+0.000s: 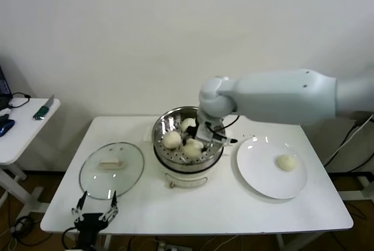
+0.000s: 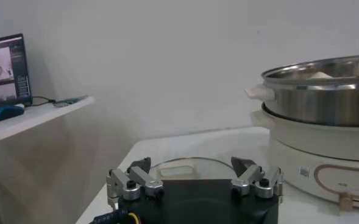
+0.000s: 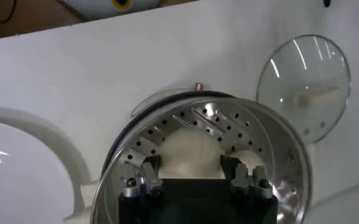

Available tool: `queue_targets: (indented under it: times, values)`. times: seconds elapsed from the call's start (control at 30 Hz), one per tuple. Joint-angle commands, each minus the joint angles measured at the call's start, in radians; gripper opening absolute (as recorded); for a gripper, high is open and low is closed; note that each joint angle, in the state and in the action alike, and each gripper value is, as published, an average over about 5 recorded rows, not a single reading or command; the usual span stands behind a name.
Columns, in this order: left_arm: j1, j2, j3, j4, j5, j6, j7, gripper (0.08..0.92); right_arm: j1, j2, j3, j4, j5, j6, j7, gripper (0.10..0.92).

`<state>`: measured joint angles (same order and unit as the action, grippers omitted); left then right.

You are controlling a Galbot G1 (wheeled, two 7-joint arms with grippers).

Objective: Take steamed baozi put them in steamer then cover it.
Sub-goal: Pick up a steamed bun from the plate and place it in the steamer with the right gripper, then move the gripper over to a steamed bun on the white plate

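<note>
Far left, on the white table (image 1: 64,198), the left gripper (image 1: 93,211) is parked at the near edge with its fingers spread wide, nothing between them. Just beyond it the cover (image 1: 111,169) lies flat, handle up, so that arm is clearly the nearer one for the lid.

At centre, the steamer (image 1: 188,123) sits on its white pot base (image 1: 190,176). Three steamed baozi (image 1: 172,140) are seen inside, and the right gripper (image 1: 198,141) is down in the basket, its fingers pinched around the nearest bun (image 3: 190,153), which is bracketed on both sides in the right wrist view. Whether that bun already rests on the perforated floor cannot be told; its underside is hidden by the gripper body.

To the right, one last baozi (image 1: 286,162) waits on the white plate (image 1: 257,175), to the right of the steamer on the right arm's side. A short carry leftward is what the remaining bun seems to call for.
</note>
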<state>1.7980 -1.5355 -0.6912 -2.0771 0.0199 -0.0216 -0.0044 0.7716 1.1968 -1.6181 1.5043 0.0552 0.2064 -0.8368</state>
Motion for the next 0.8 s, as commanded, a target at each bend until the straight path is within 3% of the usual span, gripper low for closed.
queue_targets:
  times: [0.03, 0.43, 0.67, 0.8]
  values:
    - [0.001, -0.001, 0.002, 0.003, 0.001, -0.001, 0.000, 0.823, -0.106, 0.046, 0.009, -0.049, -0.056, 0.013, 0.032, 0.670]
    - [0.006, -0.004, 0.005, -0.006, 0.004, -0.002, -0.001, 0.823, -0.124, 0.058, 0.016, -0.088, -0.055, 0.018, 0.045, 0.675]
    - [0.010, -0.007, 0.010, -0.005, 0.006, -0.006, -0.002, 0.823, -0.111, 0.052, 0.025, -0.095, -0.047, 0.032, 0.060, 0.800]
    - [0.013, -0.007, 0.013, -0.006, 0.009, -0.007, -0.002, 0.823, -0.062, 0.019, 0.024, -0.080, 0.002, 0.051, 0.025, 0.821]
